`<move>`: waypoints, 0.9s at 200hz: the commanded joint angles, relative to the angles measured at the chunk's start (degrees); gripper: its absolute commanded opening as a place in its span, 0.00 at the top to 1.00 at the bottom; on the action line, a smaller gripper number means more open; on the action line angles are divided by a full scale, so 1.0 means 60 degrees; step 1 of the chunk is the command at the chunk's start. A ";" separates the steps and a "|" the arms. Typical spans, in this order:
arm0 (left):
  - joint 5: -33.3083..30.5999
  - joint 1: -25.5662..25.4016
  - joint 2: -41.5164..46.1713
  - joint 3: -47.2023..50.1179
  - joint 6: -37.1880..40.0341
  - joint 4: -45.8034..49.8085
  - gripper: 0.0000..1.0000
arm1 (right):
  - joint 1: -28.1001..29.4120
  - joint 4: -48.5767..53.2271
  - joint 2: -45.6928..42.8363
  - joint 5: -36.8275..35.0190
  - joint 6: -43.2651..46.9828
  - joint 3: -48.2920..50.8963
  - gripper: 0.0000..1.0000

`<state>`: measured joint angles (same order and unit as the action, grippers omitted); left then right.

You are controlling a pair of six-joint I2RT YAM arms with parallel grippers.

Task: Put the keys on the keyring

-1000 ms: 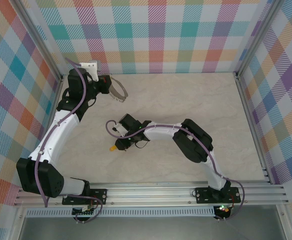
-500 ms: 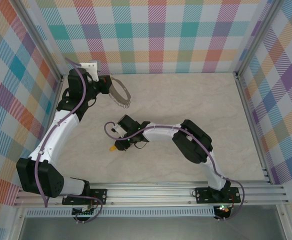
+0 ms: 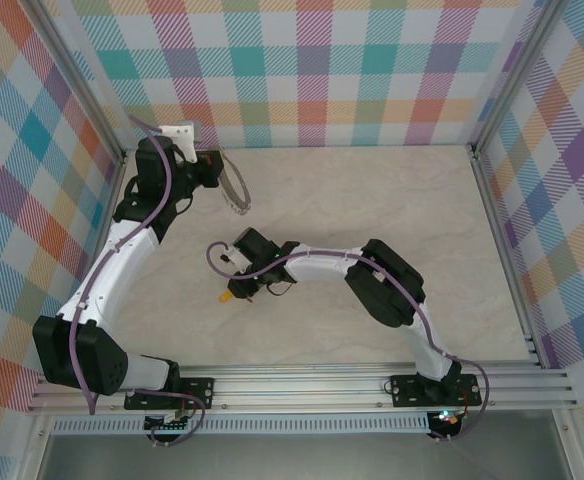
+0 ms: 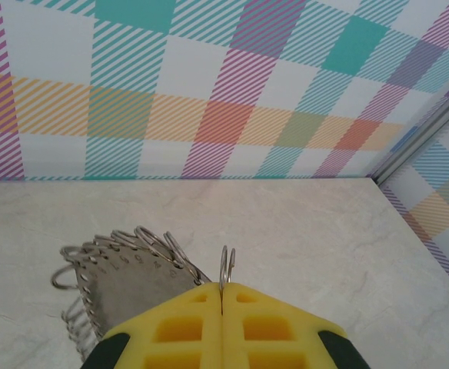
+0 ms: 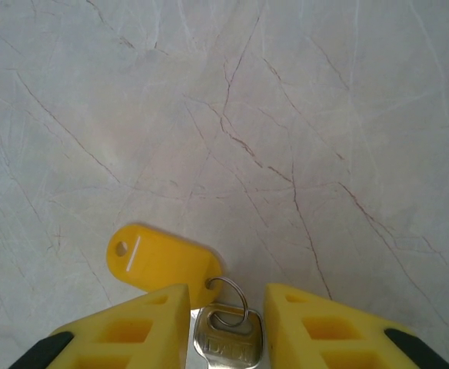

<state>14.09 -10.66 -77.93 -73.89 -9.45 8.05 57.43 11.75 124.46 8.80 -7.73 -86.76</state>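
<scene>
At the table's (image 3: 372, 220) 11 o'clock, the keyring (image 3: 235, 190) is seen from above as a thin silvery arc. Its many small loops are made out in the left wrist view, where one wire is pinched between the left fingers (image 4: 178, 330), which are pressed fully together. Near the table's middle, the key (image 5: 226, 342) is flanked by the right fingers (image 5: 140, 323), which are set partly apart; whether it is gripped cannot be told. Its yellow tag (image 5: 163, 261) is laid on the table beside the key.
</scene>
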 commanded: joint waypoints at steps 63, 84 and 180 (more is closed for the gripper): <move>0.0230 0.0150 0.0117 -0.0257 -0.0109 -0.0235 1.00 | 0.0104 0.0328 0.0324 0.0204 0.0240 -0.0364 0.69; 0.0230 0.0147 0.0134 -0.0254 -0.0109 -0.0236 1.00 | 0.0098 0.0347 0.0416 0.0204 0.0233 -0.0405 0.69; 0.0232 0.0150 0.0114 -0.0181 -0.0110 -0.0313 1.00 | 0.0095 0.0298 0.0360 0.0219 0.0168 -0.0278 0.91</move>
<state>14.48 -10.66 -77.93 -73.89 -9.47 8.03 57.52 12.99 125.95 9.32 -6.92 -87.96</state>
